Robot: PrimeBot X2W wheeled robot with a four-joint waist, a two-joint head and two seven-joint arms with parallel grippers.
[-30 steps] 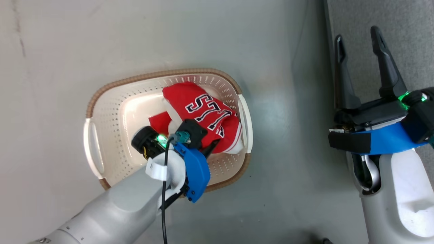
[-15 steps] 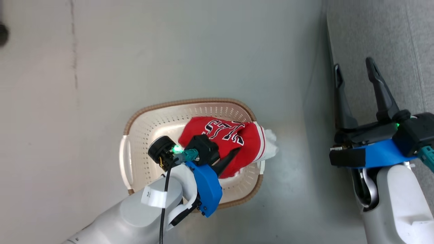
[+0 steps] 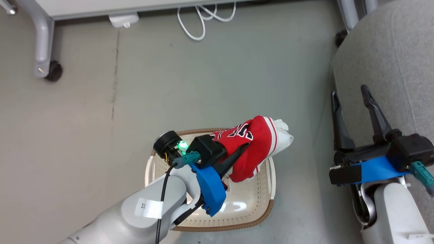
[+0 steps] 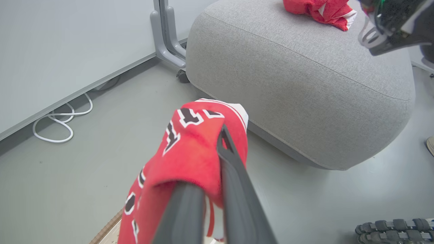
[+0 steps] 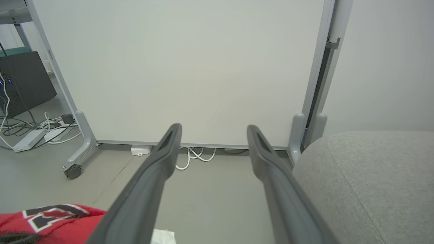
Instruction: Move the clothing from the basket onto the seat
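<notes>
above basket [image 3: 252,200], left tool [image 3: 241,150] pinching red jersey [image 3: 261,142]; right tool [image 3: 350,94] spread, near seat [image 3: 390,61].

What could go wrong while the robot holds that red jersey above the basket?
1. The jersey hangs in a loose bunch from the shut left gripper. It could slip onto the floor before reaching the seat.
2. Its lower folds dangle over the basket, so they might snag the rim and drag it along.
3. The open right gripper stands between the jersey and the seat, so the arms could bump.
</notes>
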